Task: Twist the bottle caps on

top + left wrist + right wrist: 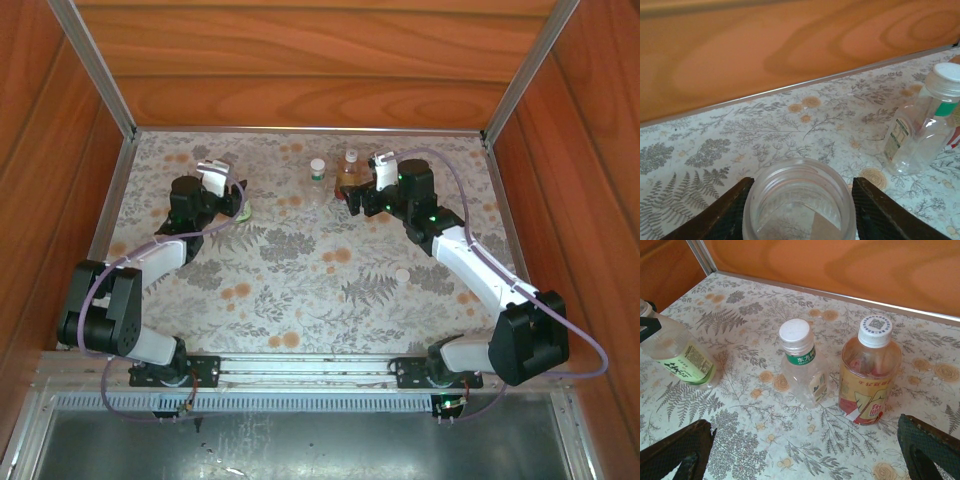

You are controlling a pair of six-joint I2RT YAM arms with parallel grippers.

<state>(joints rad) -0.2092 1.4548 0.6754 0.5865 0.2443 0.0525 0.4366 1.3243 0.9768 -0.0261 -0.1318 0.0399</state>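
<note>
From overhead I have the left gripper (237,200) at about ten o'clock on the floral mat (300,300), its jaws clamped on the neck of the uncapped bottle (799,200). Through the left wrist camera I look down into its open, threaded mouth, with a finger (715,217) against each side. The right wrist view shows that bottle tilted and carrying a yellow-green label. The green-banded bottle (804,367) stands upright near twelve o'clock, clear, wearing a plain white cap (794,331). Just beside it, at its three o'clock, stands the amber bottle (869,377) with a red-orange label and a printed cap (875,330), white with a code on top. The right gripper (802,455) hovers near their five o'clock, jaws wide apart. A small white disc (402,274), apparently a loose cap, lies at four o'clock on the mat beside the right forearm.
</note>
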